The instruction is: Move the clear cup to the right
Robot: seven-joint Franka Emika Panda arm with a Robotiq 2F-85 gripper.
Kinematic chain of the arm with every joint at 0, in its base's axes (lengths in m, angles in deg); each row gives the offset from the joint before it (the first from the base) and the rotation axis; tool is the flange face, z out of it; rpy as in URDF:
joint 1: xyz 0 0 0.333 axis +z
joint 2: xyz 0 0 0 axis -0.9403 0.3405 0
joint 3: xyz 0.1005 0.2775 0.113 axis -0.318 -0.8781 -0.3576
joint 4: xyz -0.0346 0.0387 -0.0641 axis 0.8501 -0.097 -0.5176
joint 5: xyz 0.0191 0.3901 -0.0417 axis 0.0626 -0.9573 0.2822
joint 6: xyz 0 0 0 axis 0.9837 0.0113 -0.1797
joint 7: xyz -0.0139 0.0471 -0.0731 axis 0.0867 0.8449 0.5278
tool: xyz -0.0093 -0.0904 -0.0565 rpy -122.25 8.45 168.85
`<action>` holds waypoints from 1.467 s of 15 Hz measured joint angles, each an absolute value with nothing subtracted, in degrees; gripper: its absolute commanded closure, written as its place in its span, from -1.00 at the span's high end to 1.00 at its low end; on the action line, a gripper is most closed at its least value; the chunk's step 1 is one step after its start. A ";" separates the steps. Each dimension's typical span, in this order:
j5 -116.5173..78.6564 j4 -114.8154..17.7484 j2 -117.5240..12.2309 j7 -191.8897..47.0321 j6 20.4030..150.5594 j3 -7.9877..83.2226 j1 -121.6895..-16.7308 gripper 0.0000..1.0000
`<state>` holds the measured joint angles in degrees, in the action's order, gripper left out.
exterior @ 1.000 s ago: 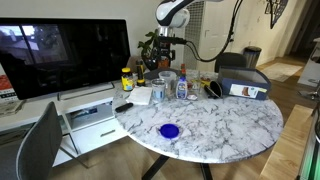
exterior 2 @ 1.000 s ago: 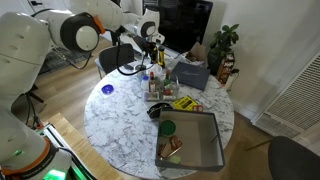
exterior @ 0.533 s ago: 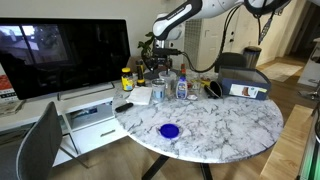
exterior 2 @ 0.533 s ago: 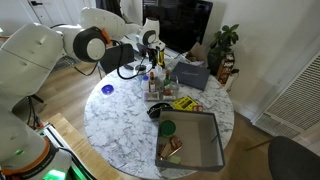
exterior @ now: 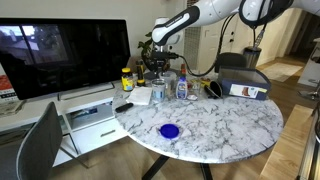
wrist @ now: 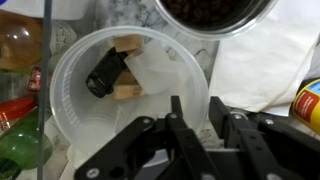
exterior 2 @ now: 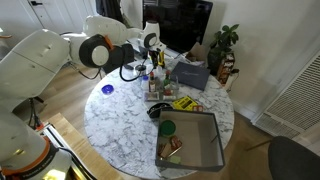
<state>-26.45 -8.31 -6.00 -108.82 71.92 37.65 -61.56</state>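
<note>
- Exterior view: the clear cup (exterior: 167, 83) stands upright in the clutter at the back of the marble bench (exterior: 230, 122), with the blue-label bottle (exterior: 182, 87) just beside it on its right.
- Wrist view: the cup's open mouth fills left-centre, so its long axis is vertical and points up at the camera.
- The gripper (wrist: 198, 112) hangs right over the cup's right-hand rim.
- Jaws are closing, with a gap showing. They look to straddle the wall, one finger inside and one outside.
- My read: the cup's wall is already between the fingers, so finish closing and pinch the wall. Lift before going sideways, as the bottle is close.
</note>
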 measured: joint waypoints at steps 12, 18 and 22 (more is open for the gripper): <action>-21.53 -5.86 -8.95 -113.43 71.87 40.93 -58.79 -0.98; -18.09 -13.26 -17.94 -128.25 71.77 47.86 -52.72 -0.98; -13.62 -22.14 -26.77 -135.02 66.78 48.16 -48.79 -0.98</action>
<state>-13.62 -22.14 -26.77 -135.02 66.78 48.16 -48.79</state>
